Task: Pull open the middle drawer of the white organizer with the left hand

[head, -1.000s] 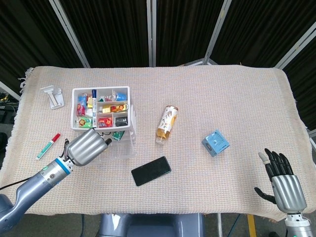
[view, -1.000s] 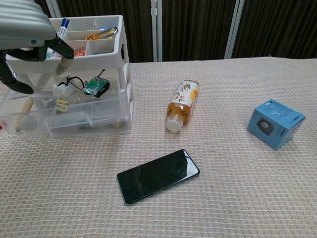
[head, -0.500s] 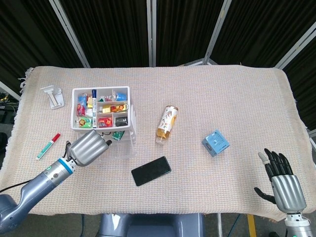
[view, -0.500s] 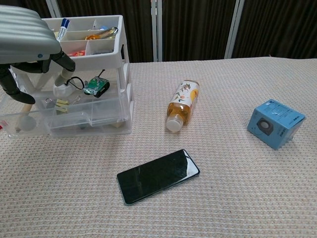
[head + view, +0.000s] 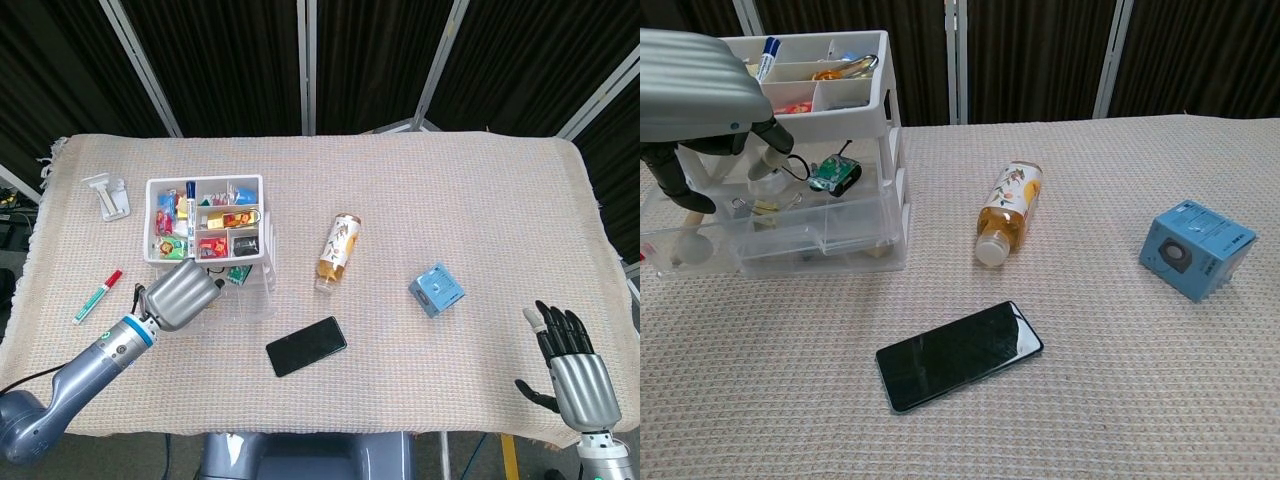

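White organizer (image 5: 207, 233) stands at the far left of the cloth-covered table (image 5: 450, 200), its clear middle drawer (image 5: 790, 195) partly out. Left hand (image 5: 180, 294) is at the drawer's near front, fingers (image 5: 770, 130) curled over its edge, gripping it. Right hand (image 5: 568, 362) hovers spread and empty at the near right. A bottle (image 5: 338, 250), phone (image 5: 306, 346) and blue box (image 5: 436, 289) lie to the right.

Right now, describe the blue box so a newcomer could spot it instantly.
Start at the white organizer on the table's left side, then look across past the lying bottle toward the right. The blue box sits alone there on the cloth, the only cube-shaped thing, light blue with a dark round mark on one face.
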Motion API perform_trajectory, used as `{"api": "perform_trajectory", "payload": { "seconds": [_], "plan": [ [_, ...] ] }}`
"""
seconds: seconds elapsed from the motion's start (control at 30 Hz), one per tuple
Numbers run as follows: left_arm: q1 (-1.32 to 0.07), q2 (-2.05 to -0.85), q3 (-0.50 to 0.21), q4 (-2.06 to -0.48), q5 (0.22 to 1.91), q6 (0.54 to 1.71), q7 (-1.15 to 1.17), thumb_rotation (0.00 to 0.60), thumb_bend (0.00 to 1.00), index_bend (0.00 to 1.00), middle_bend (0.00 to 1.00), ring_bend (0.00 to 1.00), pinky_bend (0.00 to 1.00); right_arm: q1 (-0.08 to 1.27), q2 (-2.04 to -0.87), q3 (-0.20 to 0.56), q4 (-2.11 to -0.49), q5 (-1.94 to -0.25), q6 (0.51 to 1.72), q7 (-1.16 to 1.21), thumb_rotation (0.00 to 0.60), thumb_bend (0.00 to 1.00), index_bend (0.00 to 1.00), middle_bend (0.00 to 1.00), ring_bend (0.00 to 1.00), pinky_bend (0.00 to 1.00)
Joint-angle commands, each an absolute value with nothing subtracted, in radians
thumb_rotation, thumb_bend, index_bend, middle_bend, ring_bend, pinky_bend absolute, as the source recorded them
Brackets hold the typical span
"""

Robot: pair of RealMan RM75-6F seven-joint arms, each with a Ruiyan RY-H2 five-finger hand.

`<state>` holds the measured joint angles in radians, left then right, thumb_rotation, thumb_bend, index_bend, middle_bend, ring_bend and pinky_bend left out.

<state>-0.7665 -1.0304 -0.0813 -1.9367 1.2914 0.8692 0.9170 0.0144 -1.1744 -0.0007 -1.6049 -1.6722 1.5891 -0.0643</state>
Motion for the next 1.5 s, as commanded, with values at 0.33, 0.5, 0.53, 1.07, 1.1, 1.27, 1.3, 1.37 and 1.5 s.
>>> {"api": "perform_trajectory", "payload": {
  "seconds": [0.33, 0.5, 0.53, 1.07, 1.1, 1.27, 1.3, 1.37, 1.5],
  "plan": [
    [-0.797, -1.075, -0.06, -1.895, 1.249, 0.87, 0.931, 0.6, 0.0, 0.56, 0.98, 0.93, 0.79, 0.016, -1.175, 0.0, -1.603, -1.668, 1.586, -0.061, 0.6, 0.0, 0.0, 0.0, 0.0, 0.0],
    [-0.805, -1.09, -0.051, -1.89, 1.242, 0.873, 0.932, 0.6, 0.01, 0.56, 0.98, 0.93, 0.79, 0.017, -1.173, -0.003, -1.604, -1.671, 1.584, -0.056, 0.6, 0.0, 0.0, 0.0, 0.0, 0.0],
    [-0.807, -1.092, -0.048, -1.888, 1.241, 0.874, 0.935, 0.6, 0.03, 0.56, 0.98, 0.93, 0.79, 0.017, -1.173, -0.003, -1.604, -1.671, 1.583, -0.056, 0.6, 0.0, 0.0, 0.0, 0.0, 0.0],
    [-0.818, -1.102, -0.023, -1.877, 1.236, 0.889, 0.923, 0.6, 0.37, 0.57, 0.98, 0.93, 0.79, 0.018, -1.174, -0.006, -1.604, -1.67, 1.578, -0.051, 0.6, 0.0, 0.0, 0.0, 0.0, 0.0],
    [-0.817, -1.101, -0.022, -1.877, 1.236, 0.891, 0.919, 0.6, 0.41, 0.57, 0.98, 0.93, 0.79, 0.018, -1.174, -0.007, -1.604, -1.671, 1.577, -0.052, 0.6, 0.0, 0.0, 0.0, 0.0, 0.0],
    [-0.817, -1.1, -0.016, -1.877, 1.242, 0.898, 0.91, 0.6, 0.5, 0.58, 0.98, 0.93, 0.79, 0.018, -1.174, -0.007, -1.605, -1.67, 1.576, -0.054, 0.6, 0.0, 0.0, 0.0, 0.0, 0.0],
    [-0.817, -1.1, -0.015, -1.877, 1.242, 0.899, 0.91, 0.6, 0.51, 0.58, 0.98, 0.93, 0.79, 0.018, -1.174, -0.008, -1.605, -1.671, 1.577, -0.054, 0.6, 0.0, 0.0, 0.0, 0.0, 0.0],
    [-0.817, -1.101, -0.012, -1.877, 1.242, 0.902, 0.908, 0.6, 0.52, 0.58, 0.98, 0.93, 0.79, 0.018, -1.174, -0.008, -1.605, -1.672, 1.577, -0.053, 0.6, 0.0, 0.0, 0.0, 0.0, 0.0],
    [-0.817, -1.1, -0.009, -1.879, 1.244, 0.909, 0.908, 0.6, 0.52, 0.61, 0.98, 0.93, 0.79, 0.018, -1.174, -0.009, -1.605, -1.673, 1.577, -0.054, 0.6, 0.0, 0.0, 0.0, 0.0, 0.0]
  ]
}}
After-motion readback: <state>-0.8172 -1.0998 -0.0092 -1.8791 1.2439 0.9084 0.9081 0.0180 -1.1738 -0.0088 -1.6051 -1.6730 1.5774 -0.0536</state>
